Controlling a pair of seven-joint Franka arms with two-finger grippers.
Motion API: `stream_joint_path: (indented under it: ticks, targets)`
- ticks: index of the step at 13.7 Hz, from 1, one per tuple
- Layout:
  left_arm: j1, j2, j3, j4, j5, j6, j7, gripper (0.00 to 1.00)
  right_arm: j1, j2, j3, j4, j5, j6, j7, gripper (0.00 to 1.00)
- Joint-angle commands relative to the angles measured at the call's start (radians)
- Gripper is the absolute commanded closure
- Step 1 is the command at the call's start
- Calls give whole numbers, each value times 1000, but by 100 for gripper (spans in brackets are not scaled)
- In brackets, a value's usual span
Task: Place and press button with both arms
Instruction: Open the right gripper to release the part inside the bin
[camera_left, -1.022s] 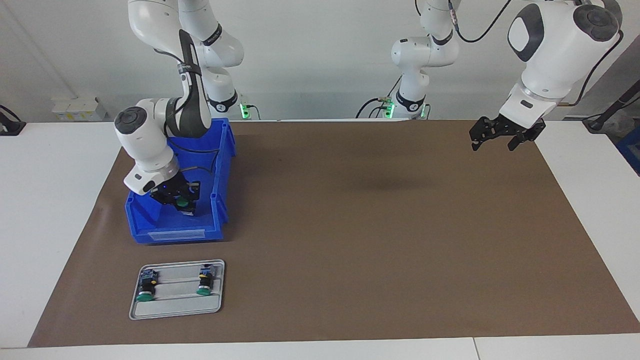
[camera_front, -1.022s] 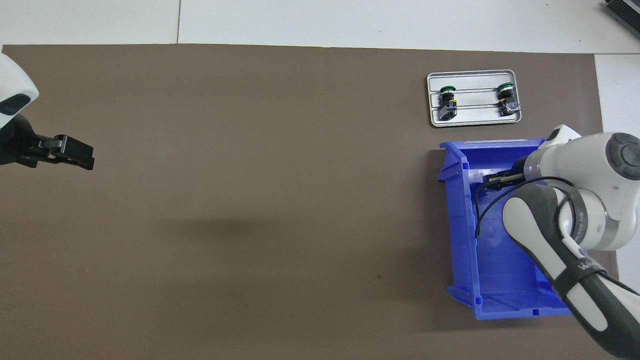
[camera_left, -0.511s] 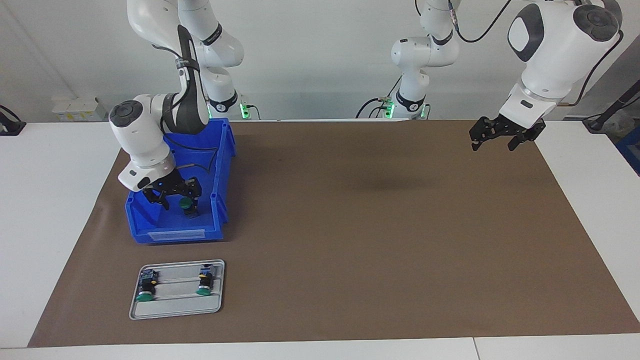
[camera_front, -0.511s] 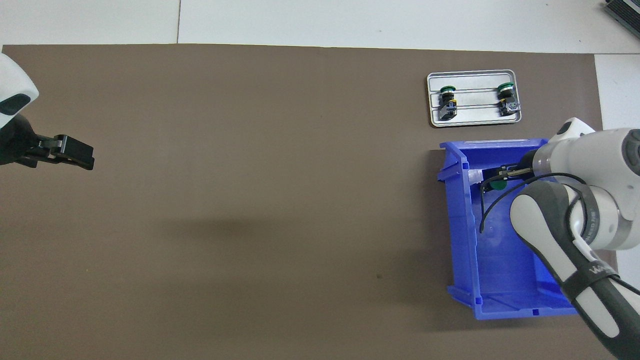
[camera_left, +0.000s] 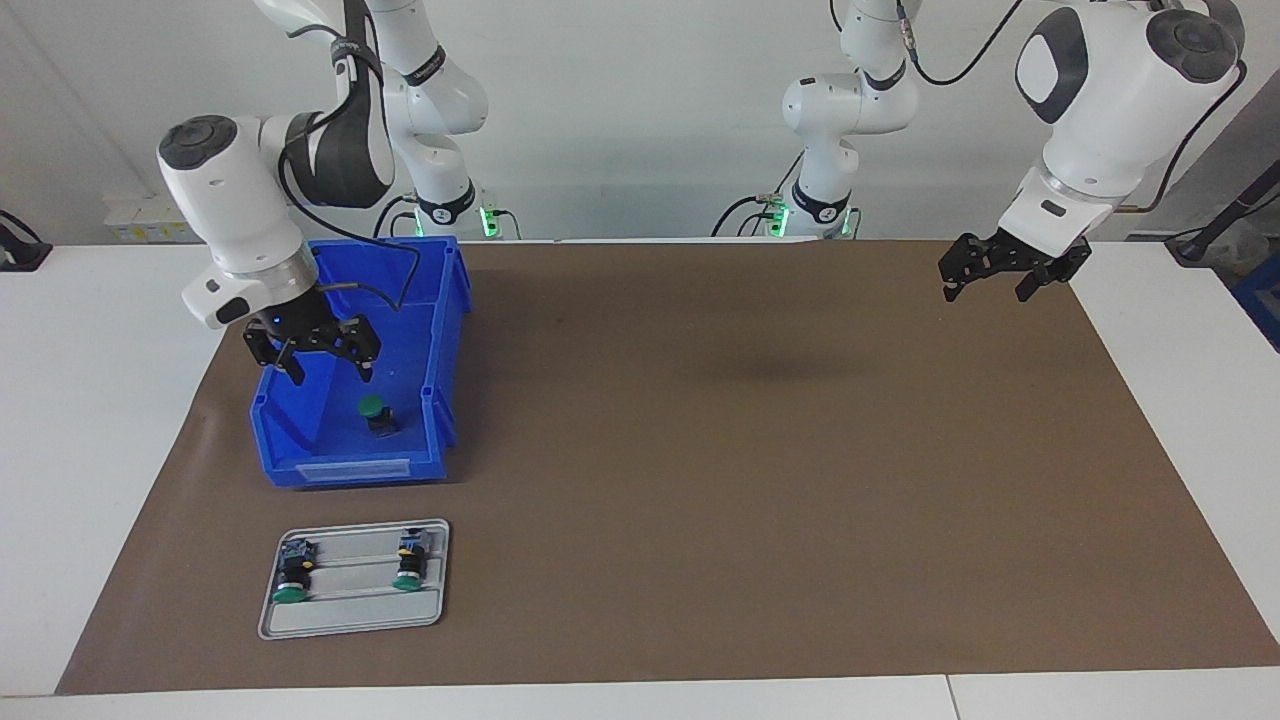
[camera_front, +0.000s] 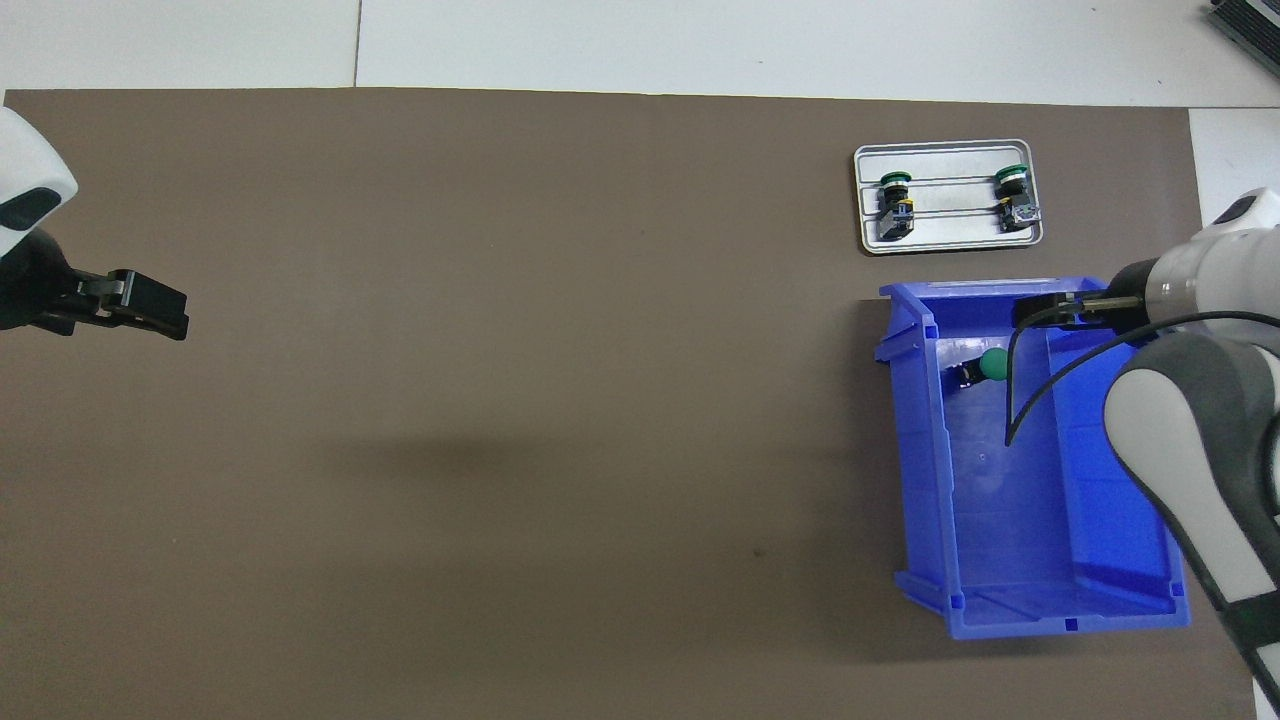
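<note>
The bench carries a brown mat, and at the right arm's end a blue bin stands on it. The right pincer hangs over the bin, fingers spread wide, holding nothing. The button stands on the bin floor at about 5 o'clock from that pincer in the facing view, apart from it. The left pincer waits open over the mat's other end. A grey tray beside the bin, farther from the robots, holds two more buttons

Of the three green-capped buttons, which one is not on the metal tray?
The button in the blue bin, below the open right gripper. The other two buttons lie on the tray.
</note>
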Motion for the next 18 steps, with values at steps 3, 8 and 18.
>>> stream_joint_path:
  ticks: [3, 8, 18]
  targets:
    - [10, -33, -3, -41, -9, 23, 11, 0, 39, -38, 15, 77, -13, -141, 128, 3]
    - [12, -33, -3, -41, -9, 21, 11, 0, 104, -31, 18, 180, -53, -253, 223, 3]
    - [10, -33, -3, -41, -10, 23, 11, 0, 99, -14, 18, 275, -50, -360, 214, 0]
